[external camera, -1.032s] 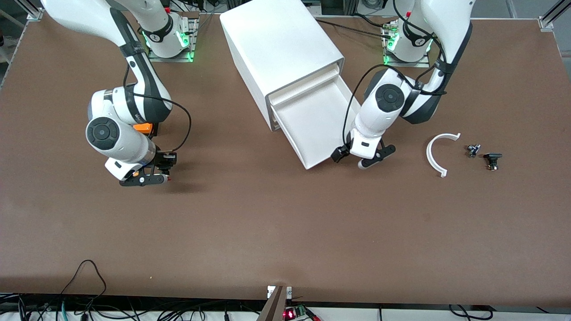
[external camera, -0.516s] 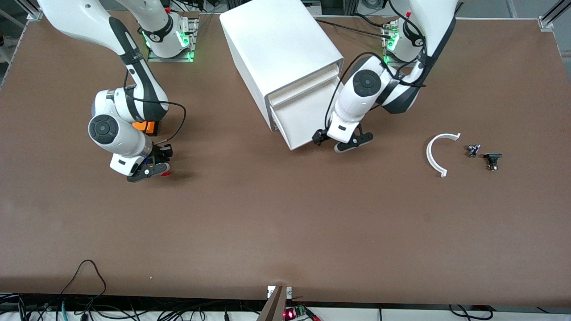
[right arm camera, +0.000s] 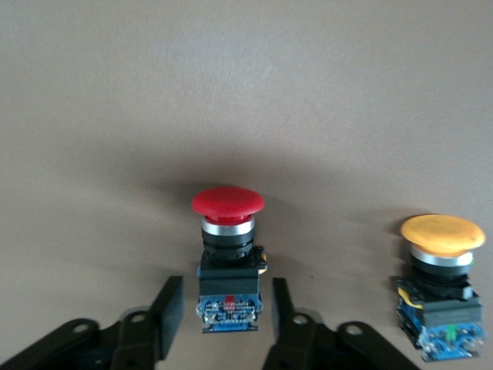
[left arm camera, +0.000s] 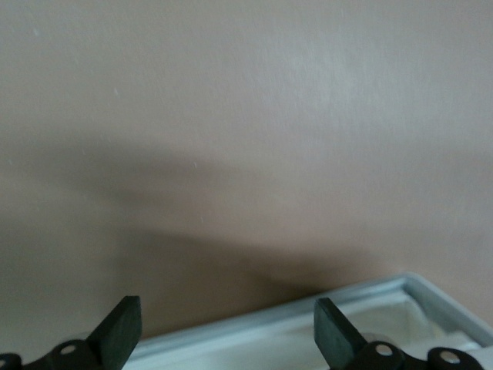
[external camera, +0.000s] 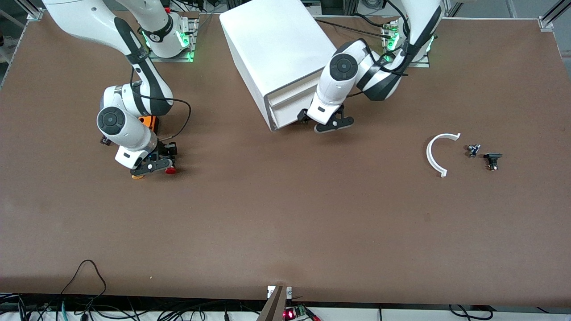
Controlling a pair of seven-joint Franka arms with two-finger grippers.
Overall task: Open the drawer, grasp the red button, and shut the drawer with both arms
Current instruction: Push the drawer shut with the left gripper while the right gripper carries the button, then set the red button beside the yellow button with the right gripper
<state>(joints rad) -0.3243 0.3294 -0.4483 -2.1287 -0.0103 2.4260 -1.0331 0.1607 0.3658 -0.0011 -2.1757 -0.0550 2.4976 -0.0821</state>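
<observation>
Toward the right arm's end of the table, well in from every edge, the button is seen lying on the bare surface between the parted fingers of the right gripper, which are no longer clamped on its body; a gap shows on each side in the right wrist view. A second earlier the button was still gripped, so it is judged to have just been set down and let go. Its round red cap sits on a silver collar above a black squarish body with a blue base. Just beside it a yellow-capped button of like build is found, and an orange box lies a little nearer the robots' edge.

At the middle of the robots' edge the cabinet stands, and its drawer, pulled far out a second ago, has been pushed almost flush. The left gripper is held with fingers spread wide, empty, against the drawer front, whose rim is seen between the fingers in the left wrist view. The closing step is judged nearly complete.

Near the left arm's end a white curved strip and two small dark parts are left untouched.
</observation>
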